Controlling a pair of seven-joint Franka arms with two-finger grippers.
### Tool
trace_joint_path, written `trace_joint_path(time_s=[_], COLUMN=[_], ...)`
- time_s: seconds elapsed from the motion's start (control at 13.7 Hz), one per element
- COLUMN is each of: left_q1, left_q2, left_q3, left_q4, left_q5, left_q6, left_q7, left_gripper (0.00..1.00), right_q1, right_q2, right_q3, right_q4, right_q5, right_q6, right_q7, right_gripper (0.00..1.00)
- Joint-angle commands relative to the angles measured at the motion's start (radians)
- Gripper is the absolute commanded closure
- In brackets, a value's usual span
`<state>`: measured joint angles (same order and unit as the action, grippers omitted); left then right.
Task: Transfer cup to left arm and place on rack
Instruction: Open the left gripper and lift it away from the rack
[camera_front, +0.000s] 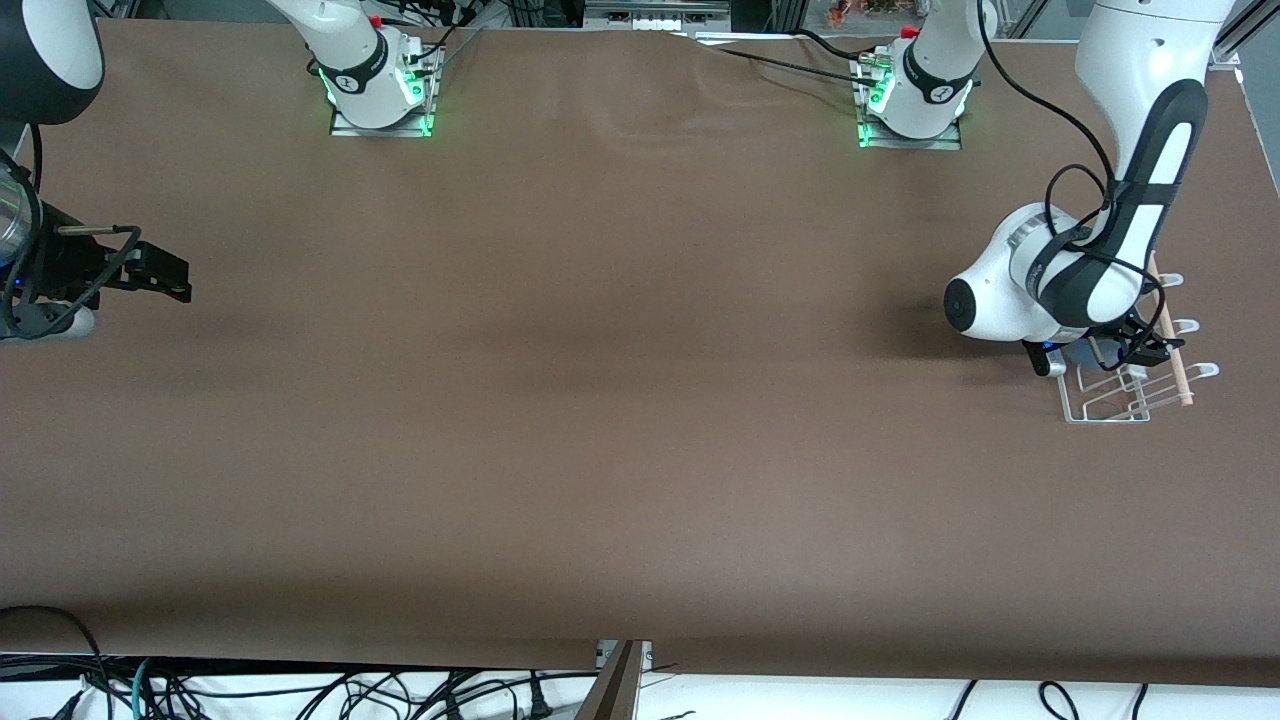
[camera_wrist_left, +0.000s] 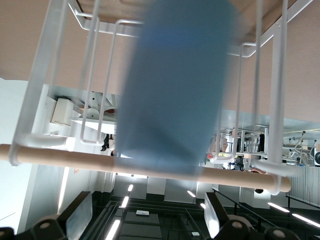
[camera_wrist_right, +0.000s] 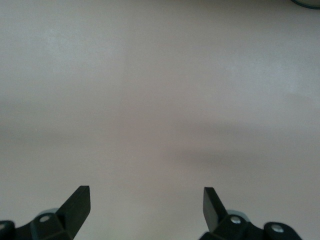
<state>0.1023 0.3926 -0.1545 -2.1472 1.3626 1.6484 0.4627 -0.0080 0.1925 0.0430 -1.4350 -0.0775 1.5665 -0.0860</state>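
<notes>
Lying in the rack (camera_wrist_left: 45, 100), the cup (camera_wrist_left: 175, 90) sits between the left hand's (camera_wrist_left: 147, 220) spread, non-touching fingers (camera_wrist_left: 75, 215); the right hand (camera_wrist_right: 147, 207) waits wide open over bare bench (camera_front: 600, 400).

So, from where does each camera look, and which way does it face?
Front view: high across the table, facing both bases; left gripper over the white wire rack.
Left wrist view: close on the light-blue plastic cup among rack wires; fingers apart.
Right wrist view: bare brown table; open right gripper.
Front and left wrist views share the rack.
</notes>
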Motion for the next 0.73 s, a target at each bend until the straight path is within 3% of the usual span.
trace_joint_path(time_s=[0.0, 0.29, 0.44, 0.66], left_q1=[0.011, 0.013, 0.011, 0.001], left_q2=[-0.011, -0.06, -0.09, -0.081], left_q3=[-0.007, -0.008, -0.008, -0.01], left_q4=[0.006, 0.059, 0.139, 0.332], left_q5=[0.032, -0.018, -0.196, -0.473], left_q6=[0.008, 0.002, -0.004, -0.085], left_q7=[-0.006, -0.001, 0.001, 0.001], left_gripper=[0.0, 0.0, 0.0, 0.0], right_q1=[-0.012, -0.012, -0.012, -0.012], right_q2=[0.002, 0.004, 0.002, 0.002], right_q3=[0.006, 0.006, 0.006, 0.006], right_q4=[0.01, 0.016, 0.016, 0.016], right_q5=[0.016, 0.016, 0.018, 0.018], right_q6=[0.0, 0.0, -0.002, -0.003], right_q7=[-0.015, -0.015, -0.015, -0.015], right_gripper=[0.0, 0.0, 0.0, 0.0])
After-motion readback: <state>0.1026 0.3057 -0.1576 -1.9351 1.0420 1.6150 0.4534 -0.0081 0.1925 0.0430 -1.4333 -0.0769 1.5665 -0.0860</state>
